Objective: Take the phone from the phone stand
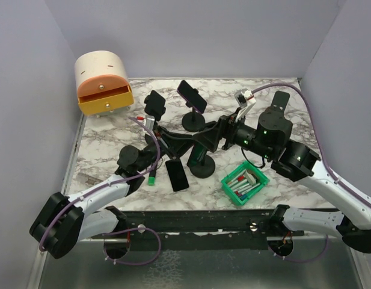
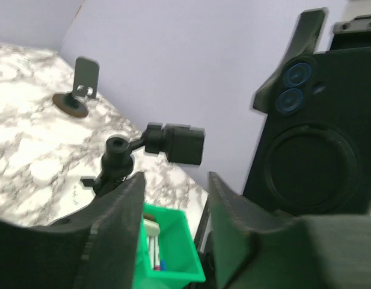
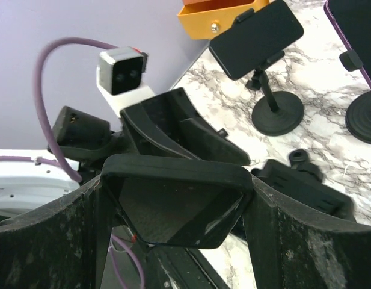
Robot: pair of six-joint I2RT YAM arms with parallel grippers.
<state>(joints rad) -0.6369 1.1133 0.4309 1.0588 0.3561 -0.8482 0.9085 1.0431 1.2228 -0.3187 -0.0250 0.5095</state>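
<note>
Right hand (image 3: 176, 180) grasping phone (image 3: 173, 208) across its width | long axis along fingers (image 3: 65, 241) | back (lenses (image 2: 296, 87)) faces released left hand (image 2: 175, 198)

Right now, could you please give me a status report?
Left tool open, empty. Right tool shut on phone, seemingly off its stand. Green bin near stand.

Even, soft light; faint shadows. Wrist views slightly blurred, near fingers (image 2: 113, 235) dark, out of focus.
</note>
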